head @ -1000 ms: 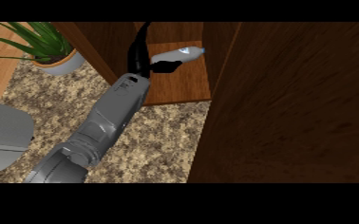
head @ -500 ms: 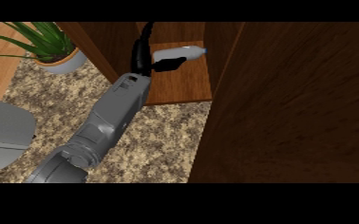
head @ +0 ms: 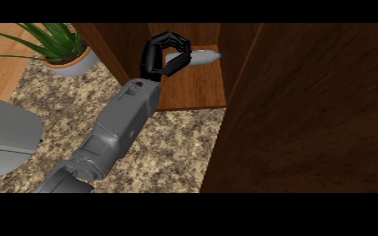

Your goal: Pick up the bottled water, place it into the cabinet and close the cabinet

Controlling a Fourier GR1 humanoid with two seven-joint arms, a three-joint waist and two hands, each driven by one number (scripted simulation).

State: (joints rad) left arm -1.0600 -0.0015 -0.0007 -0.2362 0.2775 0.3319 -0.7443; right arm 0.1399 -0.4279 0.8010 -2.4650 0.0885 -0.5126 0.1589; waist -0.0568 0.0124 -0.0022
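The bottled water [head: 193,58] lies on its side on the cabinet shelf [head: 196,87], long axis running left to right with the blue cap toward the right, deep in the cabinet. One hand [head: 164,55], which side cannot be told, has its fingers curled in front of the bottle's base end. The open cabinet door [head: 303,115] stands at the right, well apart from that hand, and looks like the piece left to swing shut.
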